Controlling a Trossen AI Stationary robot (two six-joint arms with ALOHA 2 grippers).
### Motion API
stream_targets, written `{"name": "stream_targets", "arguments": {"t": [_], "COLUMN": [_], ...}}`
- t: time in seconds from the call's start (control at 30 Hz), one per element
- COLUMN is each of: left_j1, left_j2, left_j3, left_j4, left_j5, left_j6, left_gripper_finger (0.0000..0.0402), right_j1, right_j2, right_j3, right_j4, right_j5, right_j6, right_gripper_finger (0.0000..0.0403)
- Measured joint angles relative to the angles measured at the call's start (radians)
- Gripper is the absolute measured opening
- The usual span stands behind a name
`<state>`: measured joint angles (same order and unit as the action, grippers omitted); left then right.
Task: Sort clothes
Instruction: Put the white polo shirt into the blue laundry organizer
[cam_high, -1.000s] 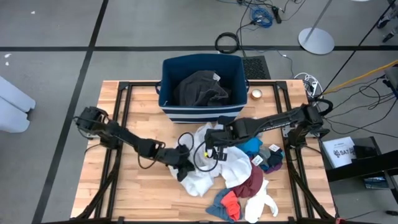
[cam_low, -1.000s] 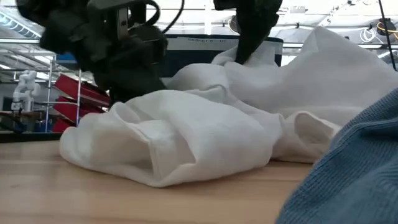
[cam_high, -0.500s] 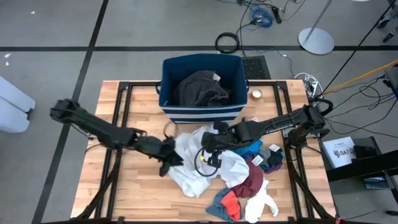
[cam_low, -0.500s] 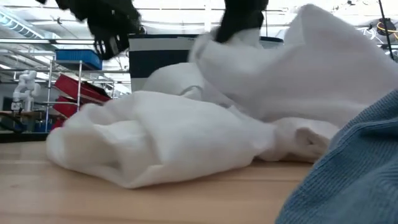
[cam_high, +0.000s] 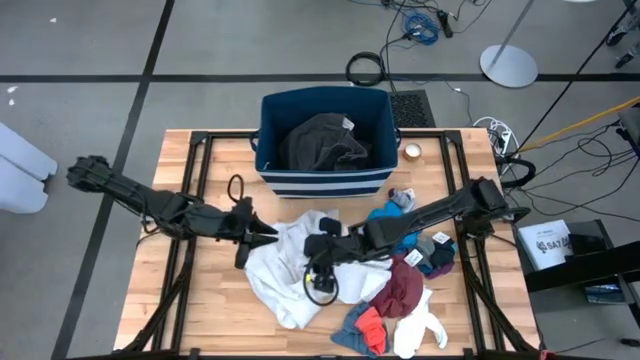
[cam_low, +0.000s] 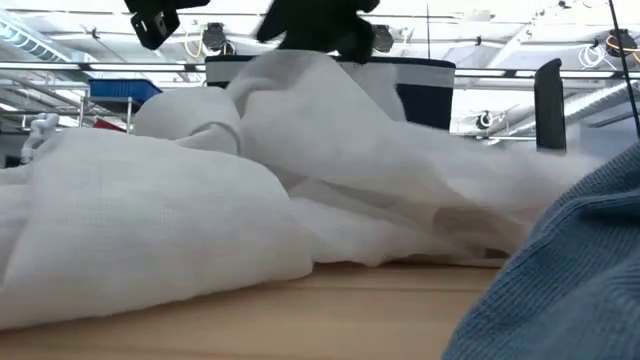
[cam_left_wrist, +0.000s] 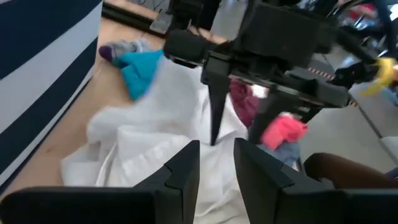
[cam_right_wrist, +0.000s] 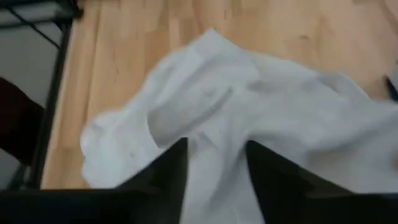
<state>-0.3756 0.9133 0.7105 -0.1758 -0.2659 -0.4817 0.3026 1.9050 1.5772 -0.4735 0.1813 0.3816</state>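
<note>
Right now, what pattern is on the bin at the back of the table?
Navy blue with white horizontal stripes near the base of the bin; the high view shows it best.

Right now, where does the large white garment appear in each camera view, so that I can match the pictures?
High view: white garment lies at the table's middle, in front of the navy striped bin, between both arms.
Low view: the garment fills the left and centre; the bin shows behind.
Left wrist view: garment centre, bin at left.
Right wrist view: garment on the wood; bin not in it.
Shared landmark: the bin.
</note>
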Motion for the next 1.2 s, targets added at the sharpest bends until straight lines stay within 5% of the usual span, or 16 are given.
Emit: {"name": "stream_targets", "arguments": {"t": [0.23,0.43,0.8,1.2], "left_j1": [0.000,0.000,0.000,0.002], "left_j2": [0.000,0.000,0.000,0.000], "left_j3": [0.000,0.000,0.000,0.000], "left_j4": [-0.081,-0.088,-0.088,-0.100], "left_j5": [-0.002,-0.004,-0.005,-0.025], "left_j6": [-0.009,-0.010,-0.010,-0.009], "left_gripper_finger": [0.0107,0.0107,0.0107,0.0107], "right_j1": [0.043,0.059,0.060,0.046], "right_j2": [0.116,0.225,0.337,0.378], "right_j3": [0.000,0.000,0.002,0.008], "right_j4": [0.166,0.256,0.268,0.053], "right_j5": [-0.028,-0.026,-0.043,0.133], "right_j6": [-0.009,-0.008,-0.012,0.037], "right_gripper_finger": [0.0291,0.0349,0.0357,0.0346]}}
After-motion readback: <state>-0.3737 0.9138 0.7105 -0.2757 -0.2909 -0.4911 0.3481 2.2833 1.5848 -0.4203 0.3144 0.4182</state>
